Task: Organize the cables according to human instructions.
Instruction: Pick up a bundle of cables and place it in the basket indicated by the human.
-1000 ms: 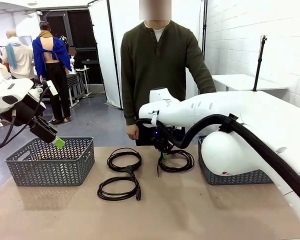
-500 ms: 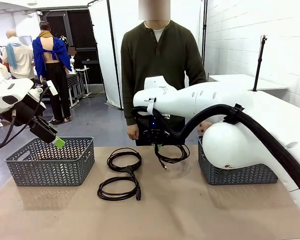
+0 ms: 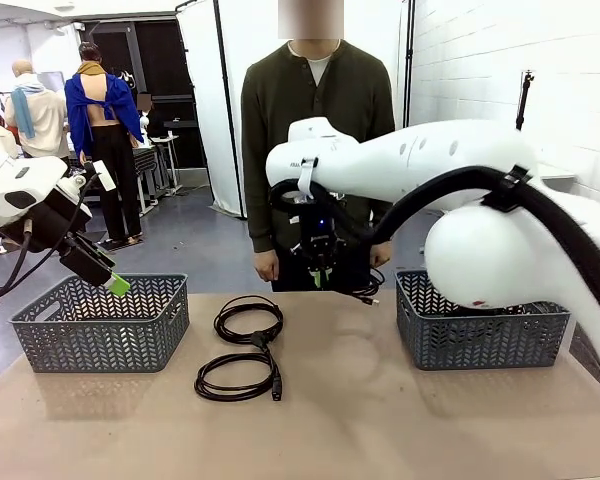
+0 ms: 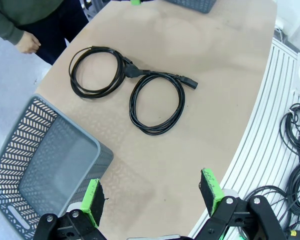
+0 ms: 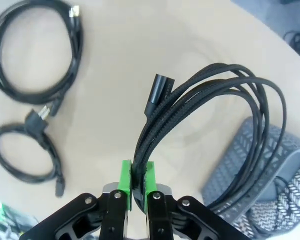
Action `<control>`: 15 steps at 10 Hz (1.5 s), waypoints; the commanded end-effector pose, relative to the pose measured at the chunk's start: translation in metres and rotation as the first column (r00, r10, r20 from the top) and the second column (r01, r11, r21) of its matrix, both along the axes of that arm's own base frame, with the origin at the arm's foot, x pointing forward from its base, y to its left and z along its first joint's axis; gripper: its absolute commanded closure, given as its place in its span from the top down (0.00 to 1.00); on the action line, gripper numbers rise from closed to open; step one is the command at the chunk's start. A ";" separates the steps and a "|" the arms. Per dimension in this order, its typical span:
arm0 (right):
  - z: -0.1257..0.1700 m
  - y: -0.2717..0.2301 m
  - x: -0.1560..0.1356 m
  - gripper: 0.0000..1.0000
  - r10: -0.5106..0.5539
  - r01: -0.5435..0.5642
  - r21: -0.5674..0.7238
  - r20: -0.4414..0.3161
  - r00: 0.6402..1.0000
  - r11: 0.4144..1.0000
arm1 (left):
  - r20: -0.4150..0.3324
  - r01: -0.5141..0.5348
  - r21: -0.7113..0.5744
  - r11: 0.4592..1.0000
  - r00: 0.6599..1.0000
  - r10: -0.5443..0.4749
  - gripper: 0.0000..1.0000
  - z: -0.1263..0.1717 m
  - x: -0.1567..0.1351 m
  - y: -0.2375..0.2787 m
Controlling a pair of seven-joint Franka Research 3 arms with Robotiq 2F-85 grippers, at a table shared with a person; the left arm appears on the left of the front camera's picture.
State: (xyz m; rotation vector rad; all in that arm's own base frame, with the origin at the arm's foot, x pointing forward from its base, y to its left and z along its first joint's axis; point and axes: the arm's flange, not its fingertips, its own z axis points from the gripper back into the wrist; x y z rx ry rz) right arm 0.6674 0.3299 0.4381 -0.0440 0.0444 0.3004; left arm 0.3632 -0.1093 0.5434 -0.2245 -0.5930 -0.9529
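Right gripper [image 5: 135,176]: probably one cable [image 5: 230,85]; two cables [image 4: 72,75] [image 4: 157,131]

Your left arm [image 3: 20,195] comes in raised at the left edge, wrist angled down and inward. Its hand [image 3: 110,280] hangs in the air, fingers [image 4: 92,202] spread wide with nothing between them. Your right arm [image 3: 430,165] reaches across the middle from the right side, elbow high and forearm level, wrist turned straight down. Its hand [image 3: 319,275] points down, lifted clear of the surface [image 3: 380,400], and its green pads [image 5: 125,175] are pinched tight on a bundle of cable [image 5: 210,95] loops.
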 end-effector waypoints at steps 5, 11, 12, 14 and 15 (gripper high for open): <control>0.008 -0.004 -0.009 0.00 0.049 -0.049 0.002 -0.011 0.999 0.999 | -0.002 0.005 -0.007 1.000 1.000 -0.005 1.00 0.000 0.001 0.002; 0.011 -0.003 -0.022 0.00 0.110 -0.110 -0.007 -0.020 0.994 0.994 | -0.002 0.005 -0.007 1.000 1.000 -0.005 1.00 0.000 0.001 0.002; 0.023 -0.003 -0.033 0.00 0.171 -0.171 -0.013 -0.010 0.985 0.985 | -0.002 0.005 -0.007 1.000 1.000 -0.005 1.00 0.000 0.001 0.002; 0.050 -0.013 -0.056 0.00 0.329 -0.329 -0.006 -0.011 0.944 0.944 | -0.002 0.005 -0.007 1.000 1.000 -0.005 1.00 0.000 0.001 0.002; 0.062 -0.020 -0.065 0.00 0.399 -0.399 -0.007 -0.013 0.917 0.917 | -0.002 0.005 -0.007 1.000 1.000 -0.005 1.00 0.000 0.001 0.002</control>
